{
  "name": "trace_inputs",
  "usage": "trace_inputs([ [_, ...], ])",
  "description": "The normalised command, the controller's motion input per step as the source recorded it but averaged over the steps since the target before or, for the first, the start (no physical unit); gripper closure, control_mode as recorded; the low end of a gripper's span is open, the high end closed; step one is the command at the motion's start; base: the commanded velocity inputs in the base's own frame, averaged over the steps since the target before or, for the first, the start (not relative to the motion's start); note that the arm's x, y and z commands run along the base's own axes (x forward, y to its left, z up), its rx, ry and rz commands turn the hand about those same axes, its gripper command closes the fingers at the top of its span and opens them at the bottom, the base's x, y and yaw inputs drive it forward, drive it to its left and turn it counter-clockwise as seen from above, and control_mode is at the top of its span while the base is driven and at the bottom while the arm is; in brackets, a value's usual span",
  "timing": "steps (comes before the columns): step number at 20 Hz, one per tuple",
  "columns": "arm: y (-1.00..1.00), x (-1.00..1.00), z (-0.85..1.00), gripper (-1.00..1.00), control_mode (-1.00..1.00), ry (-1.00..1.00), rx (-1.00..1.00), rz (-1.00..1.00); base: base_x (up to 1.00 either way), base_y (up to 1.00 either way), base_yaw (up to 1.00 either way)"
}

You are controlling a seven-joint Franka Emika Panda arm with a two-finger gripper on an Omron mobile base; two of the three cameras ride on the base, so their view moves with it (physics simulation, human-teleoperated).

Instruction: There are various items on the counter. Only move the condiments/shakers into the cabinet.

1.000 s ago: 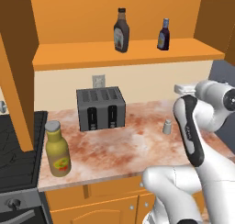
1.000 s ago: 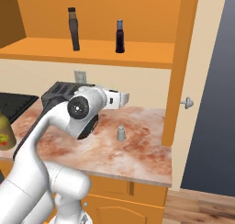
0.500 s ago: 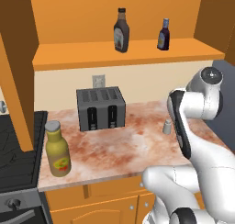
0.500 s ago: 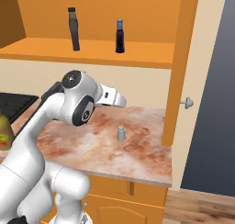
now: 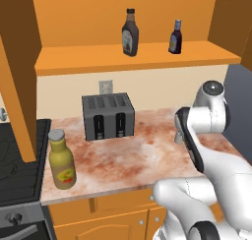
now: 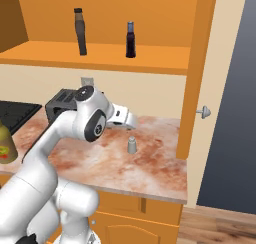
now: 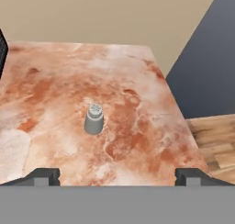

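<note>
**Left base view: two bottles on the shelf, shaker left on the counter**

Taking the dark grey toaster [image 5: 108, 116] as the landmark and reading left to right: a yellow-green bottle with a grey cap [image 5: 61, 160] stands on the mottled counter [image 5: 123, 158], to the left of the toaster and nearer the front edge. Above and just right of the toaster, the brown squeeze bottle [image 5: 130, 33] stands upright on the orange cabinet shelf [image 5: 98, 58]. Further right on the same shelf stands the small blue-purple bottle [image 5: 175, 37], well apart from the brown one.

In the right base view the tiny grey shaker [image 6: 131, 145] stands upright on the counter to the right of the toaster, with the gripper [image 6: 131, 121] above and just behind it, not touching. The hand view looks down at the shaker [image 7: 94, 119] on bare stone. The two fingertips [image 7: 42, 176] sit far apart at the bottom corners, so the jaws are spread wide and carry nothing, though only their very ends show.
</note>
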Motion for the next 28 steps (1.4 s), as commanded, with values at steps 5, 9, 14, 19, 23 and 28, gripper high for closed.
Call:
trace_inputs([
  [5, 0.0, 0.26, -0.66, -1.0, -1.0, 0.17, 0.0, 0.0, 0.0, 0.0, 0.0],
  [9, 0.0, 0.34, -0.56, -1.0, -1.0, 0.19, 0.02, 0.0, 0.0, 0.0, 0.0],
  [14, -0.05, 0.43, -0.45, -1.0, -1.0, 0.15, 0.11, 0.01, 0.0, 0.0, 0.0],
  [19, -0.19, 0.42, -0.29, -1.0, -1.0, 0.08, 0.17, 0.06, 0.0, 0.0, 0.0],
  [23, -0.11, 0.09, -0.19, -1.0, -1.0, 0.0, 0.03, 0.02, 0.0, 0.0, 0.0],
  [28, 0.0, 0.0, -0.21, -1.0, -1.0, -0.04, 0.0, 0.0, 0.0, 0.0, 0.0],
])
